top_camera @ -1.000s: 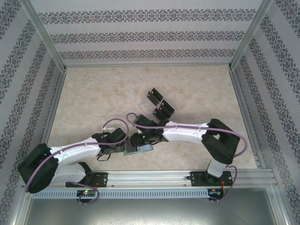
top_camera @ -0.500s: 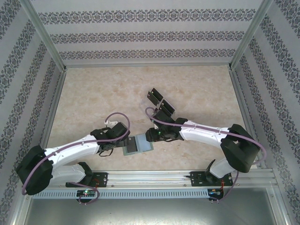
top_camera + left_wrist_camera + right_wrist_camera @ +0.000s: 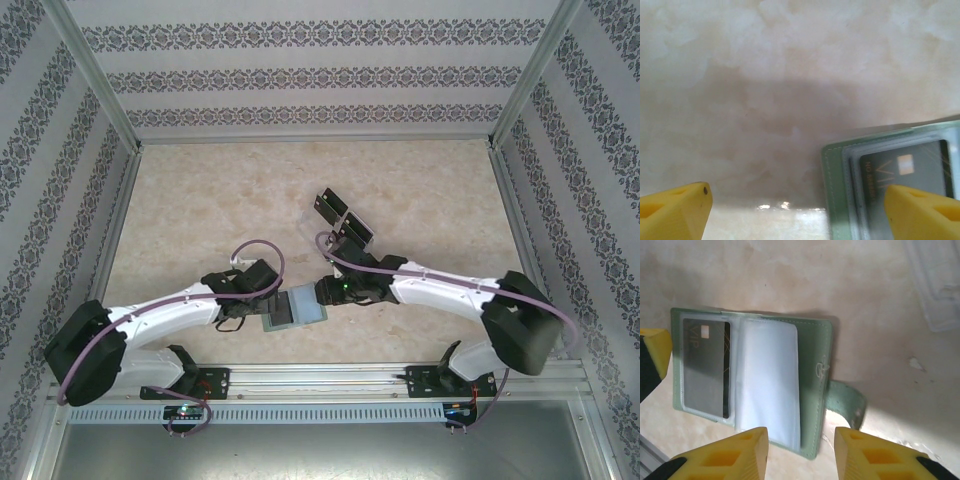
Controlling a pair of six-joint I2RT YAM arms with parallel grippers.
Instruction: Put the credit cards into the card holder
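Card holder [image 3: 815, 355] lying open, looking light, floppy; I'm favouring its stitched edge for a hold. Left gripper [image 3: 800, 215], right gripper [image 3: 801, 455]: jaws standing spread, empty.

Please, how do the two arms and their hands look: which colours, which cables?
The left arm and the right arm have white links with black joints. A purple cable loops along each arm. The left hand and the right hand have blocky yellow fingers with square recesses.
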